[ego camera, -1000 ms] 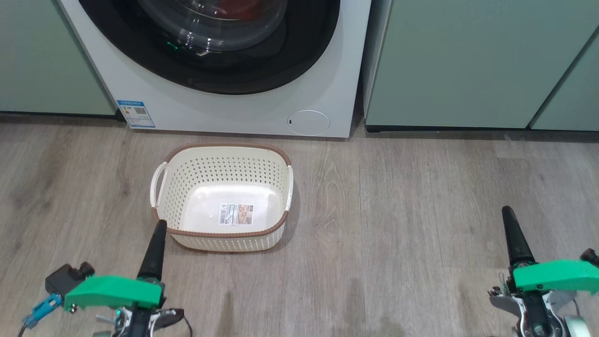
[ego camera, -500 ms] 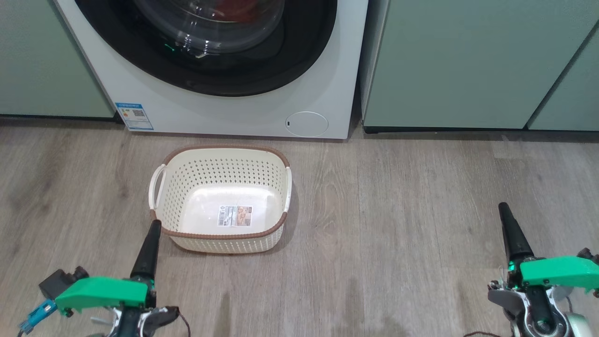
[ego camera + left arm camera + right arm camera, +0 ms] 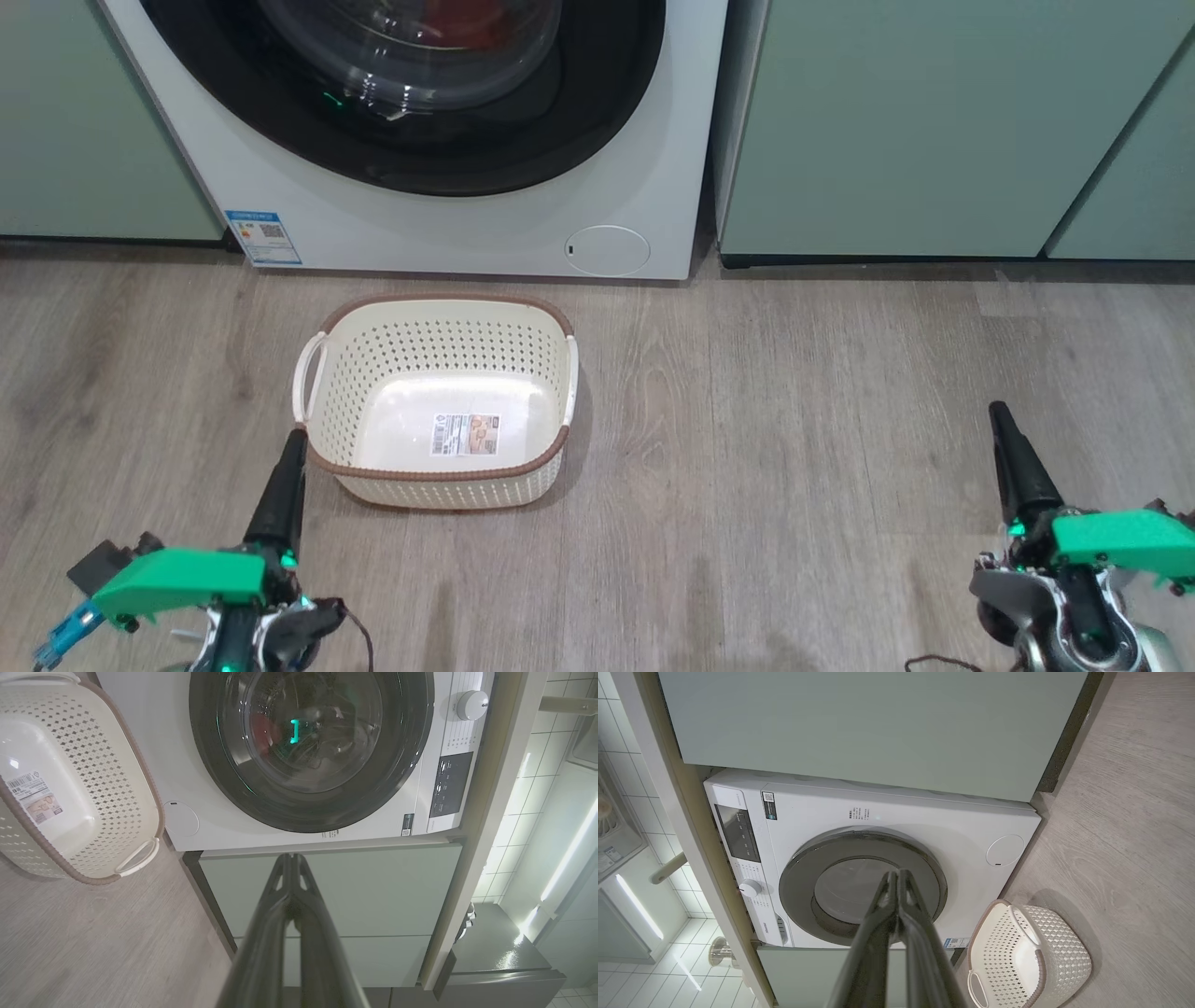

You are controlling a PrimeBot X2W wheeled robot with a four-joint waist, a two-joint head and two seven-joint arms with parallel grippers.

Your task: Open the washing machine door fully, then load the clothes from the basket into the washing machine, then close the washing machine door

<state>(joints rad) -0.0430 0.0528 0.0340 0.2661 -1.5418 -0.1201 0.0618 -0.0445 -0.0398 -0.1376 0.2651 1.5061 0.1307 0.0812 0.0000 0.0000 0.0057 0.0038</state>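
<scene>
Red fabric behind the glass, and that is where we find the clothes [image 3: 459, 21]: inside the washing machine [image 3: 448, 233], seen through the porthole of the washing machine door [image 3: 607, 112]. That door sits shut, its glossy black rim flat against the white front of the washing machine. Down on the wooden floor [image 3: 803, 420], straight out in front of the washing machine, we have the basket [image 3: 434, 322] standing upright, its bare bottom showing the label [image 3: 466, 435]. It stands apart from the washing machine, a strip of floor between them, roughly below the door. Our left gripper [image 3: 297, 439] hovers farther out from the washing machine than the basket does, fingers pressed together and empty, pointing toward the washing machine. Our right gripper [image 3: 997, 413] is well off to the washing machine's right, out in front of the pale green cabinets [image 3: 887, 121], its fingers likewise pinched together and empty.
</scene>
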